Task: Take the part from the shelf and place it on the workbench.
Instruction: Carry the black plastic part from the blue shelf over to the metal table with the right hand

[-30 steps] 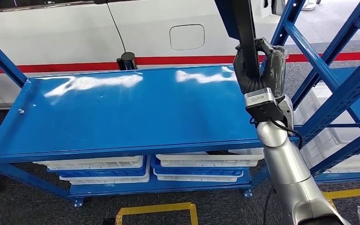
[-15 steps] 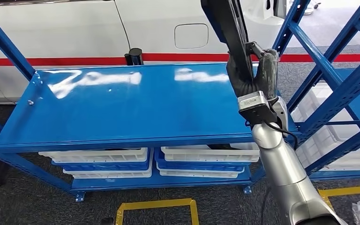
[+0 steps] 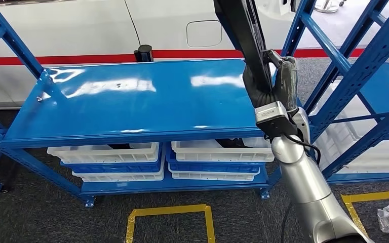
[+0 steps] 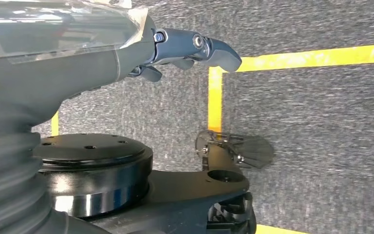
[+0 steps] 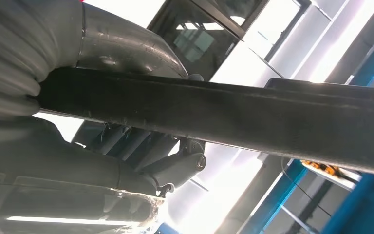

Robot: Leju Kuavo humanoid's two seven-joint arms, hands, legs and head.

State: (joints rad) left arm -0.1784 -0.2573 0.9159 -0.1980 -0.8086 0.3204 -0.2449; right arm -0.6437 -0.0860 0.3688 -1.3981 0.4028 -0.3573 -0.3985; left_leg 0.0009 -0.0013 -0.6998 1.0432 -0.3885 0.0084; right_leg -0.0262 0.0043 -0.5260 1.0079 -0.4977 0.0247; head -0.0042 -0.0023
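Observation:
In the head view a long black bar-shaped part (image 3: 243, 30) stands upright, its top leaning left and running out of the picture. My right hand (image 3: 272, 83) grips its lower end above the right end of the blue bench top (image 3: 131, 106). Up close in the right wrist view, the part (image 5: 224, 109) crosses in front of my thumb and fingers, which wrap around it. My left hand (image 4: 175, 46) hangs over grey carpet with nothing in it, its fingers loosely extended.
White bins (image 3: 116, 154) sit on the lower level under the bench top. Blue rack uprights (image 3: 354, 71) with more white bins stand close on the right. A white car (image 3: 81, 25) with a red stripe is behind. Yellow floor tape (image 3: 167, 212) marks the carpet in front.
The whole view has shifted, so the camera moved. My right hand still grips the part, which now leans more to the left at its top.

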